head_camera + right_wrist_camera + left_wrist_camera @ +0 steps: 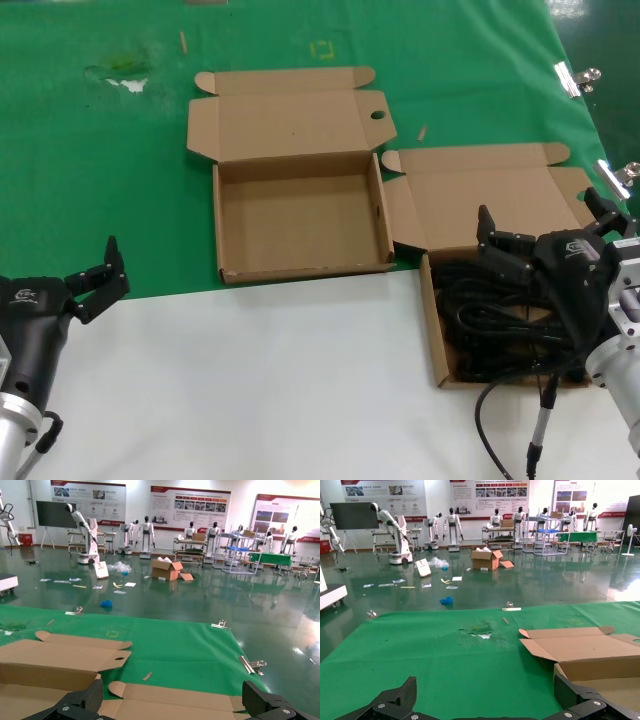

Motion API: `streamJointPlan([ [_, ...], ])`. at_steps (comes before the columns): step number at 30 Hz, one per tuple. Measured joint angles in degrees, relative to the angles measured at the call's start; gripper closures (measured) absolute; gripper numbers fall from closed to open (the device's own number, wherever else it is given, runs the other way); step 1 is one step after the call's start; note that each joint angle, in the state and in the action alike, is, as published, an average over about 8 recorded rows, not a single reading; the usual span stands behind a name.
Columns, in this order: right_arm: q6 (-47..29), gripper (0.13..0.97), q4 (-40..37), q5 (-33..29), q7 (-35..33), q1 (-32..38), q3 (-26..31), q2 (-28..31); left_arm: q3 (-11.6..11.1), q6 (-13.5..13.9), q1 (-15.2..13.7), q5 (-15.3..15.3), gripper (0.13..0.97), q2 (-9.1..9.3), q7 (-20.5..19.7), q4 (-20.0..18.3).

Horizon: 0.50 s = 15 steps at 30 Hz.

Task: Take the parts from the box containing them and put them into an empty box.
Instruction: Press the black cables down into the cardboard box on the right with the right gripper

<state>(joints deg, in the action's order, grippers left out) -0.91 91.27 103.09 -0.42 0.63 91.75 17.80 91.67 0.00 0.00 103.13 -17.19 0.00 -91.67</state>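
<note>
A big exhibition-type hall could be seen behind the desk (300, 400), with white robots lined up along the far wall, posters above them and bits of litter on the shiny floor. The desk itself was half covered by a green cloth (100, 180) on the far side, with bare white surface nearer the robot.

Two identical flat cartons were laid out with lids flipped back. The empty box (300, 215) was set near the middle, on the cloth, its near side along the cloth edge. The box containing them (437, 340) was placed to the right and slightly nearer, and the parts (490, 320), black cords in a tangled heap, were piled inside it.

The right hand (545, 235) was held over the cords, fingers spread wide, nothing gripped yet. The left hand (100, 280) was parked off at the near left, well apart from both cartons, also opened wide and empty.

What could go wrong, as a guess: the cords looked interlaced, so more than one bundle might get dragged up together, or a loop might be snagged on the carton wall and the light carton be pulled along. A loose plug end could also be dropped between the two cartons during the carry over.
</note>
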Motion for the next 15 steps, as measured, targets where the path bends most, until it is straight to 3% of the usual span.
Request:
streamJointPlan([
  [8, 0.0, 0.129, 0.0, 0.0, 0.0, 0.0, 0.0, 0.0, 0.0, 0.0, 0.0, 0.0, 0.153, 0.0, 0.0, 0.0],
  [15, -0.19, 0.129, 0.05, 0.13, 0.16, -0.06, 0.01, 0.7, 0.0, 0.0, 0.0, 0.0, 0.23, 0.0, 0.0, 0.0],
])
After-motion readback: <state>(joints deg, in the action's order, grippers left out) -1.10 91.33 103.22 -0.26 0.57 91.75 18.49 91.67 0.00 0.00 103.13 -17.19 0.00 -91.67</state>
